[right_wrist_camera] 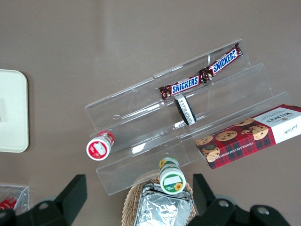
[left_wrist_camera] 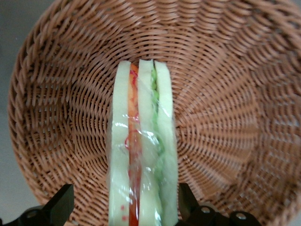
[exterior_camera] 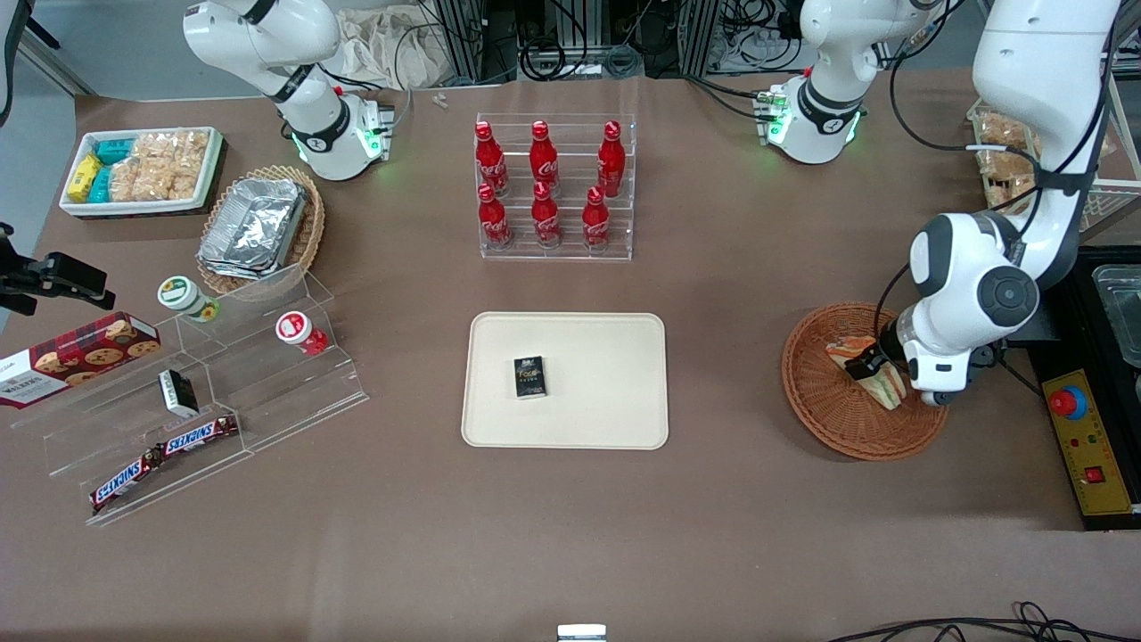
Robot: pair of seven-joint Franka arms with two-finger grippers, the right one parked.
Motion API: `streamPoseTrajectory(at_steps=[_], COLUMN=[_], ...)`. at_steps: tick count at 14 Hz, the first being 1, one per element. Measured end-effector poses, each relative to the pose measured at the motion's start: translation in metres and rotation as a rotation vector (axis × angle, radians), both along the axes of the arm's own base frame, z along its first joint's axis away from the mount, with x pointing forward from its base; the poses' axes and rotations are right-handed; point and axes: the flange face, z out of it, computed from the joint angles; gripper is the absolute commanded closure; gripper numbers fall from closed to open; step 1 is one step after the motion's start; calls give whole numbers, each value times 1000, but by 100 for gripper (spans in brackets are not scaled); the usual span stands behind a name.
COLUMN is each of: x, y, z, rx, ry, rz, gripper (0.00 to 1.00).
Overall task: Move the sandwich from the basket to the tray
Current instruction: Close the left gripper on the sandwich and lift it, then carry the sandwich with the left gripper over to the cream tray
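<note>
Jaws first: seen from the front, the gripper (exterior_camera: pixel 869 367) is down inside the basket (exterior_camera: pixel 820 401), at the sandwich (exterior_camera: pixel 878 379), with the dark fingers against the wedge's upper part. Their spread is hard to read from this camera, since the arm's white wrist covers much of them. The sandwich lies in the basket toward the working arm's end of the tabletop (exterior_camera: pixel 570 535), its long axis slanting from the basket's far left past its middle toward the near right. The tray (exterior_camera: pixel 615 419) sits well apart, toward the middle of the tabletop, with a small black box (exterior_camera: pixel 529 376) resting on it; bare tray surface shows all around that box.

From the left wrist camera the relation is plain. The sandwich (left_wrist_camera: pixel 141 155) stands on edge between the two fingers (left_wrist_camera: pixel 61 205), its bread slices and its red and green filling layers running straight away from the camera, so the long axis lies along the gap and the flat bread faces turn toward the pads. The jaws are spread wider than the wedge: one finger stands clearly off the bread, the other sits just beside it, perhaps touching. Nothing is clamped yet, as far as I can judge. The basket (left_wrist_camera: pixel 225 94) weave shows all round beneath.

In the right wrist view, neither gripper nor sandwich appears; only an edge of the tray (right_wrist_camera: pixel 11 113) shows.
</note>
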Motion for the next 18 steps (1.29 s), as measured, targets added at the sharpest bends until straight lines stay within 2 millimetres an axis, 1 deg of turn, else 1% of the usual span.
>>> streamPoseTrajectory(at_steps=[1, 2, 6, 8, 9, 10, 11, 12, 14, 15, 16, 17, 18], x=[0, 0, 4, 11, 18, 27, 36, 43, 51, 50, 46, 38, 28], y=[1, 1, 1, -4, -12, -25, -43, -63, -109, -137, -168, -201, -233], z=[-6, -9, -3, 11, 25, 44, 70, 100, 165, 194, 215, 226, 226], rx=[-1, -1, 2, 6, 9, 12, 13, 13, 4, -9, -28, -50, -70], ry=[4, 6, -9, 14, 37, 63, 86, 103, 116, 102, 83, 70, 71], rz=[12, 23, 36, 28, 14, -8, -37, -68, -142, -190, -244, -307, -378], gripper=[97, 100, 100, 100, 100, 100, 100, 100, 100, 100, 100, 100, 100])
